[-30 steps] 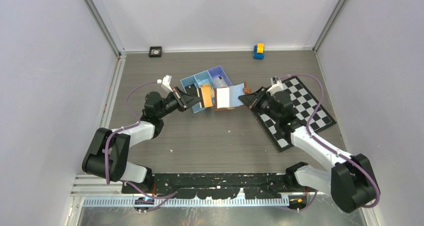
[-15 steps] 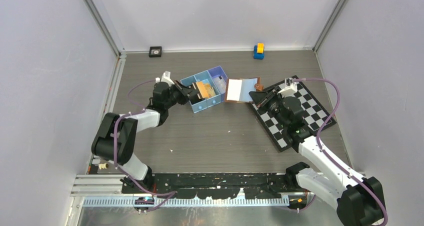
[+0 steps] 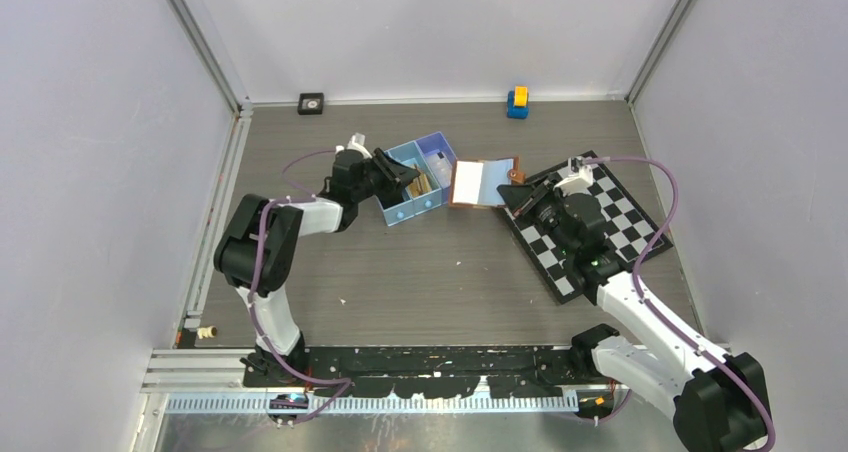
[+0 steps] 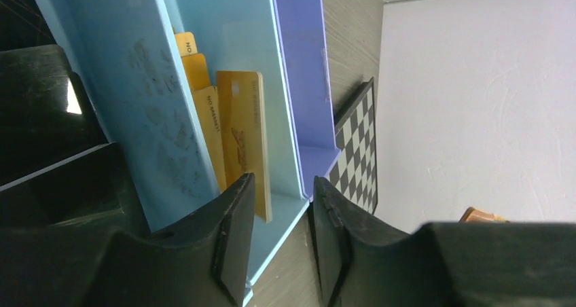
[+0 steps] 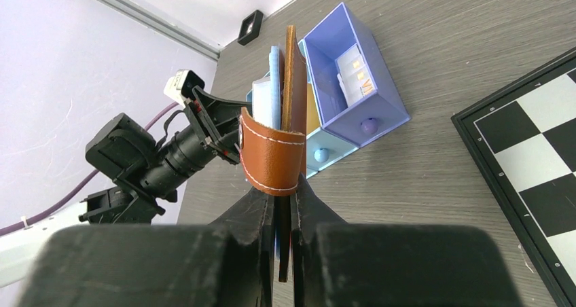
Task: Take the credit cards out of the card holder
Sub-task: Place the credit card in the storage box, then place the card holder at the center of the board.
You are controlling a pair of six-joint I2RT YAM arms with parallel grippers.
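Observation:
My left gripper (image 3: 398,173) is open at the blue tray (image 3: 415,213). In the left wrist view its jaws (image 4: 282,232) stand apart over the tray's near corner, with nothing between them. Four orange credit cards (image 4: 241,137) lean in the pale blue compartment (image 4: 136,83), just past the left finger; they also show in the top view (image 3: 421,184). My right gripper (image 3: 517,198) is shut on the brown card holder (image 3: 480,182) and holds it open, on edge, right of the tray. In the right wrist view the holder (image 5: 275,154) stands upright between the jaws (image 5: 284,205), and a pale blue card (image 5: 274,83) sticks out of it.
The black-and-white chequered board (image 3: 600,222) lies under my right arm. The tray's purple compartment (image 5: 353,110) holds whitish cards (image 5: 354,73). A yellow-and-blue block (image 3: 517,102) and a small black square (image 3: 311,103) sit at the back wall.
My left gripper carried an orange card back to the tray, let it go there and opened. My right gripper moved the holder back and right, then held still.

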